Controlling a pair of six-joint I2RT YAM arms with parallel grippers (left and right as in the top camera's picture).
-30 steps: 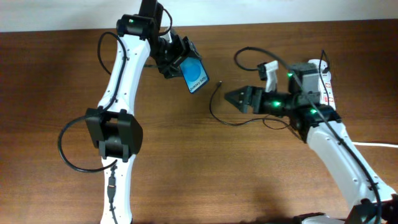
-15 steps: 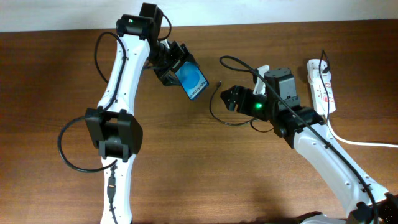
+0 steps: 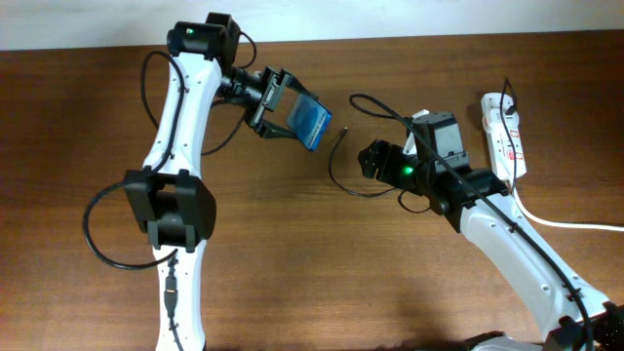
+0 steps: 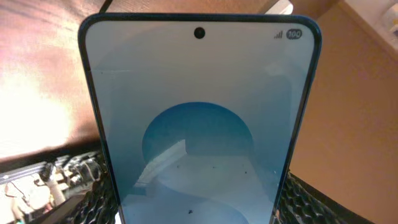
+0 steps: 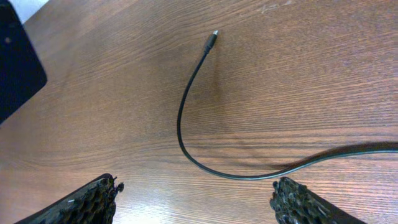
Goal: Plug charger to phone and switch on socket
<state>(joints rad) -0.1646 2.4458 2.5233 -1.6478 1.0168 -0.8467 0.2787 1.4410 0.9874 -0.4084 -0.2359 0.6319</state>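
Note:
My left gripper is shut on the phone and holds it off the table at the back centre, blue screen tilted up. In the left wrist view the phone fills the frame, clamped by its long edges between the fingers. The charger lies on the wood as a thin black curve with its small plug just right of the phone. My right gripper is open just right of that curve. In the right wrist view the plug lies ahead and the cable bends between the open fingertips. The socket lies at the far right.
The socket's thick white cord runs off the right edge. My right arm's own black cable loops above its wrist. A dark shape sits at the top left of the right wrist view. Bare wood spreads across the front of the table.
My right arm has come down and turned, near the charger's curve. My left arm has swung, turning the phone so it points more to the right, nearer the plug.

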